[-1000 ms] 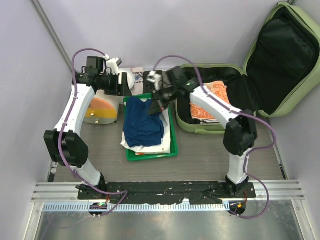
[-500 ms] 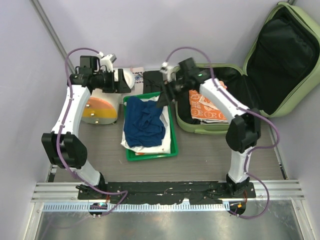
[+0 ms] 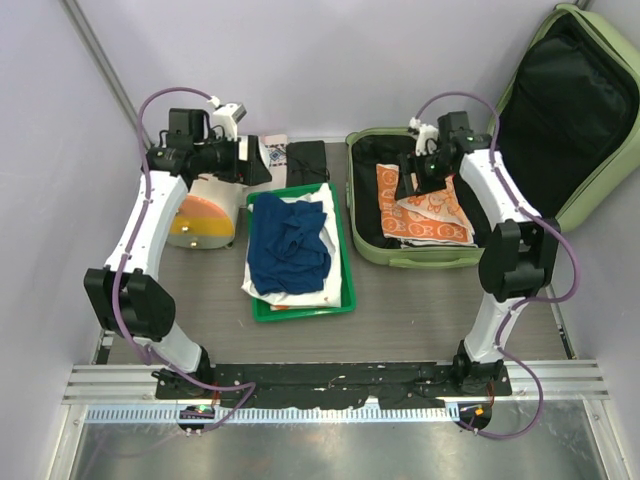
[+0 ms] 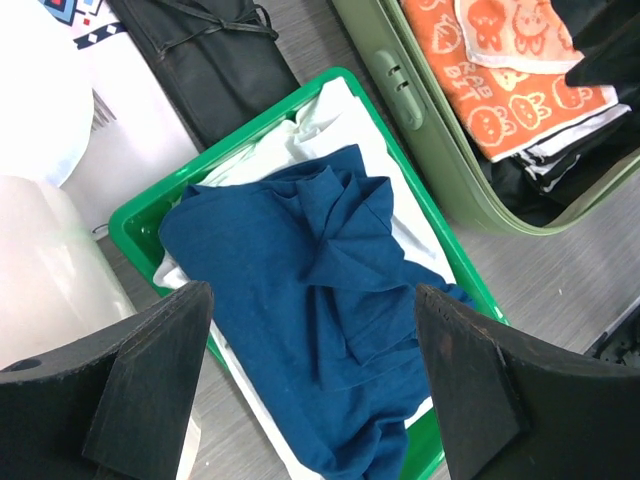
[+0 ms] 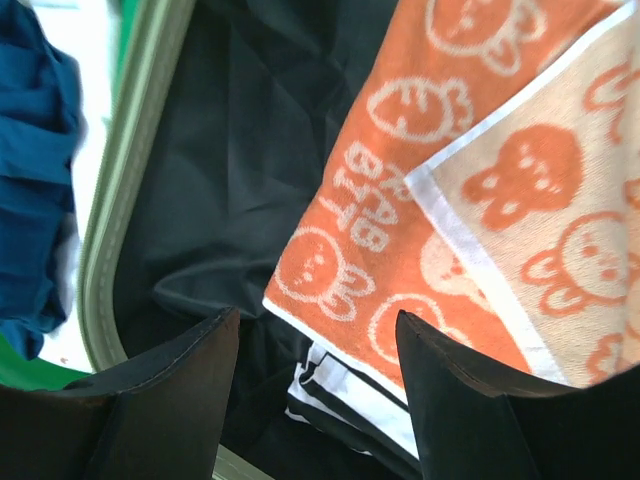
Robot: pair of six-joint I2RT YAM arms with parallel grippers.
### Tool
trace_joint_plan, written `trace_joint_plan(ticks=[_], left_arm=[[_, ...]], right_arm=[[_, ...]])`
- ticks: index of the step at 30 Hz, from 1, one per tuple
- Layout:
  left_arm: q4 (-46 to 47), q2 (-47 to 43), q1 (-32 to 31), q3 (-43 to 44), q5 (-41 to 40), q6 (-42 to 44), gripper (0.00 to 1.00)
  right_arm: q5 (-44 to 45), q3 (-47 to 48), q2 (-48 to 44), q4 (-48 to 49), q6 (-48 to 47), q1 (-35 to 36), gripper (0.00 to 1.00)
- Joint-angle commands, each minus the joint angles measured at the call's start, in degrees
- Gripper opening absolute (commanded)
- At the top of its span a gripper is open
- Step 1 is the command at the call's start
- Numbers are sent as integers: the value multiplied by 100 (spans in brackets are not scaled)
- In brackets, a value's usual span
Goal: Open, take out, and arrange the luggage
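The top camera is looking down over the whole table, while both wrist cameras are peering down closer, sharing the orange towel inside the luggage.

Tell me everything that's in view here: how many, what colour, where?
luggage: one, pale green, lid open, right side of table
towel: one, orange and cream, rabbit print, inside the luggage
striped cloth: one, black and white, under the towel
tray: one, bright green, middle of the table
blue garment: one, dark blue, in the tray
white cloth: at least one, white, beneath the blue garment
black folded fabric: one, black, behind the tray
round container: one, cream and orange, left of the tray
arms: two, white and black, near edge
left end effector: one, black, open, beside the round container
right end effector: one, black, open, over the luggage
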Motion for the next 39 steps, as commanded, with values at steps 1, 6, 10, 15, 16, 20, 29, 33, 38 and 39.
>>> trace_joint_plan(ticks=[1,6,10,15,16,20,29,33,38,39], left_arm=[[367,72,-195,234,-275,68,85],[324,90,-231,225,-434,-46,85],[262,81,-240,208,-549,-64,85],[235,107,-231,129,-636,-64,85],[235,116,-231,111,-637,-73,85],[244,125,-231,67,-602,-73,85],[429,265,-310,286,-452,-73,83],[525,528,-407,541,-426,-265,83],[840,880,-538,919,-461,-983,84],[911,985,-556,946,-426,-1143,84]], right_arm=[[808,-251,230,103,96,429,70],[1590,-427,495,367,491,851,71],[2117,-602,688,498,790,1141,72],[2302,-875,820,701,896,1352,73],[2355,-945,846,710,905,1353,74],[2461,-1077,838,675,897,1353,55],[1339,-33,100,-107,194,502,1],[618,775,-50,-511,-122,105,1],[-122,1339,-15,-1030,-351,-62,1],[-297,1435,-23,-1065,-404,-71,1]])
